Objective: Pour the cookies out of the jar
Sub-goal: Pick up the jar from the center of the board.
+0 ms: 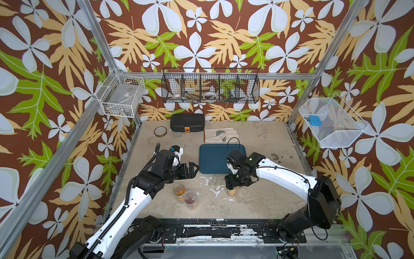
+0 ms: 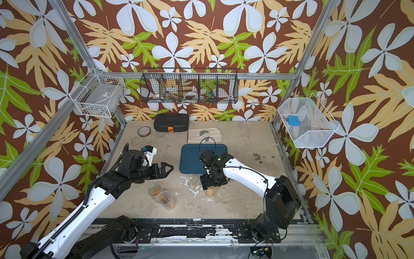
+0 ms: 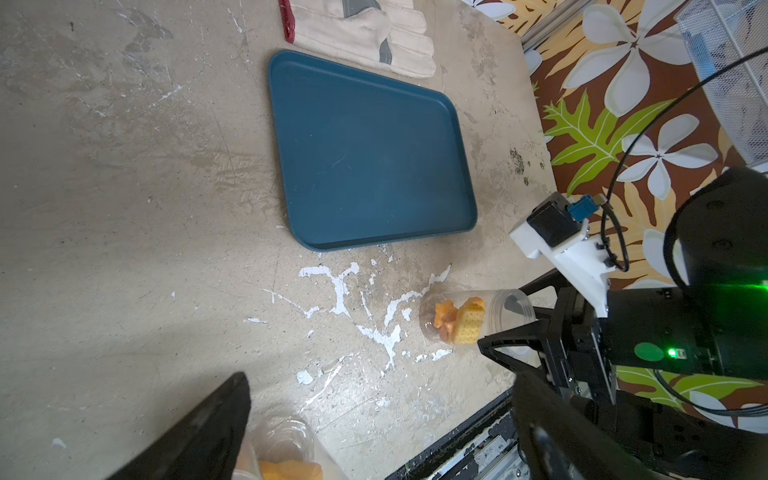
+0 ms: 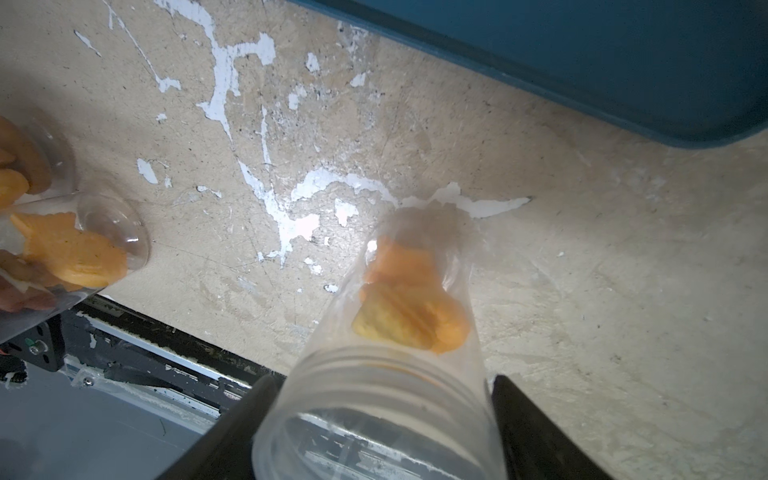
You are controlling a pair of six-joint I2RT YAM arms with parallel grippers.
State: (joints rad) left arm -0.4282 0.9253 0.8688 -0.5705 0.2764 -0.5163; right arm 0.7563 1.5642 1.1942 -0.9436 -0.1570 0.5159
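Our right hand (image 4: 384, 380) straddles the jar (image 4: 353, 395) of cookies (image 4: 411, 311) on the tabletop (image 1: 257, 201); we cannot tell whether it grips. Our left hand (image 1: 195, 171) hangs wide open.

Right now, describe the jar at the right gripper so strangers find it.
Find the blue tray. Off its near edge stands a clear jar of orange cookies. Unlike the paired jars leftward, it stands alone, straddled by the right gripper.

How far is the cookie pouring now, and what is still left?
Done: nothing poured yet; the blue tray is bare. In hand: the right gripper straddles one open jar, upright on the table, cookies inside; grip uncertain. Left: lift it, tip it out; two other jars hold cookies too.
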